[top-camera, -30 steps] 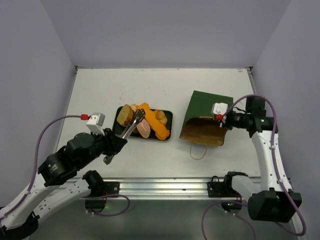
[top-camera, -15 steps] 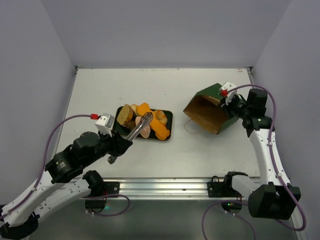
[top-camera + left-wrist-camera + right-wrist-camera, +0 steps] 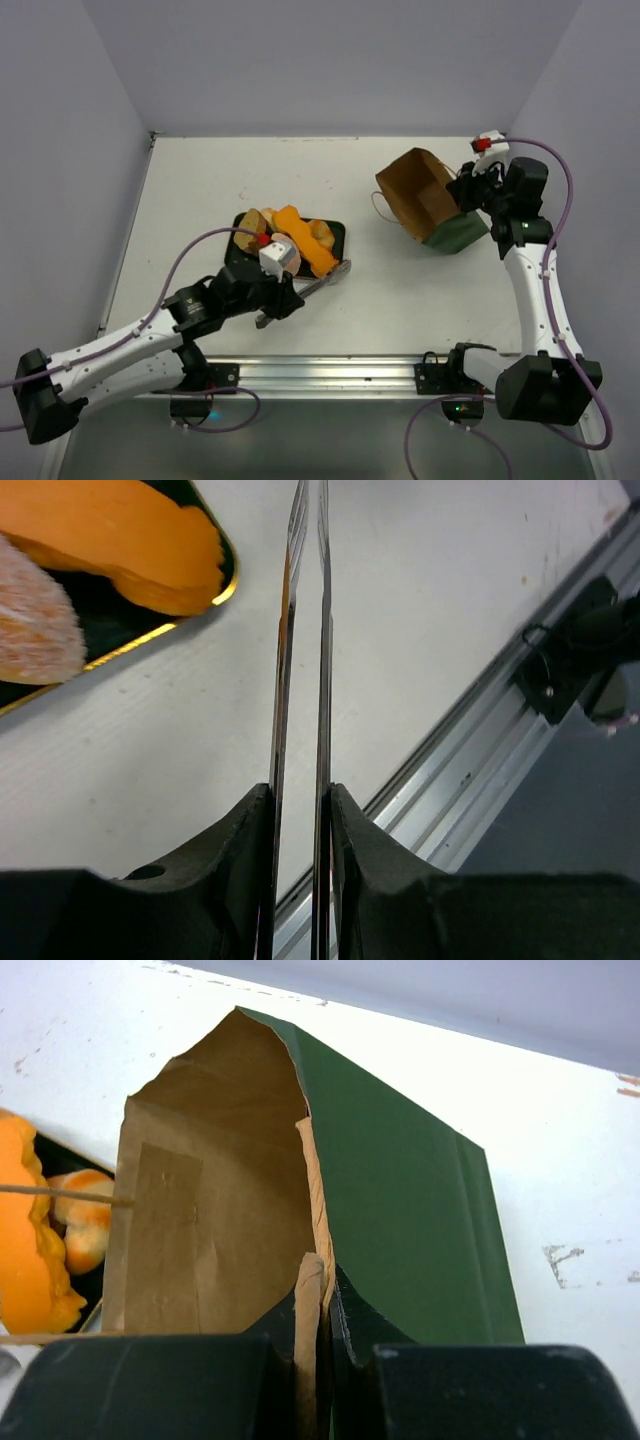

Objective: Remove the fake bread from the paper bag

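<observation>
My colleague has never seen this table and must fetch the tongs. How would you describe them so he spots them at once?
Find the dark tray of fake bread in the middle of the white table. Just off its near right corner a thin strip lies slanted, its near end clamped in the left gripper: the tongs. They are shiny silver metal.

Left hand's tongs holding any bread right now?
No: in the left wrist view the tongs are nearly shut over the table with nothing between them; the bread lies in the tray.
</observation>
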